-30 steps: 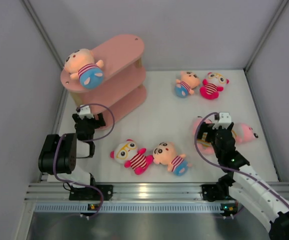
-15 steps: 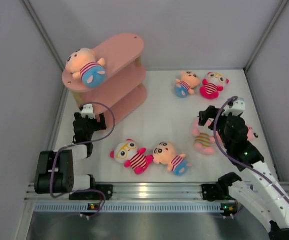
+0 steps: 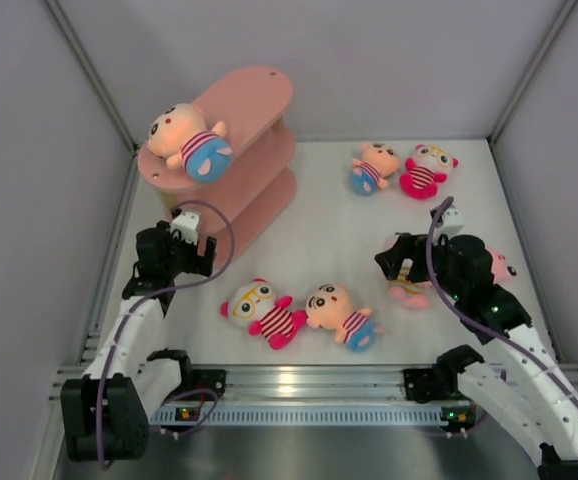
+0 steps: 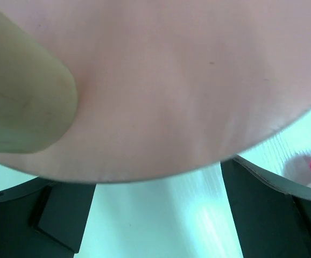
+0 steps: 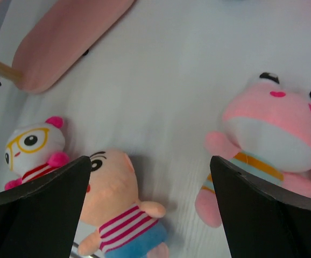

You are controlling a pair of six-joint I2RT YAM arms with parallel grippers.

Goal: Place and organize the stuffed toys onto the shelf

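Seven dolls total, and only one is up on the shelf (image 3: 254,100). The shelf-top peach doll (image 3: 191,145) lies on its back at the left end of the shelf's top board, blue bottoms toward the arms.

The other six are on the white table (image 3: 319,235):
- The far peach doll (image 3: 372,167) and far glasses doll (image 3: 427,170) lie side by side, well to the right of the shelf.
- The near glasses doll (image 3: 261,310) and near peach doll (image 3: 341,318) touch each other, in front of the shelf toward the arm bases.
- The striped pink doll (image 3: 409,290) and second pink doll (image 3: 497,264) are furthest right of the shelf. The second is mostly hidden behind the right arm.

The left gripper (image 3: 197,248) sits at the shelf's near-left foot. In the left wrist view its jaws are wide apart with nothing between them. The upper side of a pink shelf board (image 4: 171,80) fills the frame above them, with a wooden post (image 4: 21,102) at the left. Contact with the shelf can't be confirmed, because the view is too close and blurred.

The right gripper (image 3: 394,265) hangs over the striped pink doll, far to the right of the shelf. Its jaws are apart and empty. In the right wrist view that doll (image 5: 274,126) is just beside the right finger (image 5: 268,215), and the near peach doll (image 5: 115,199) is by the left finger.
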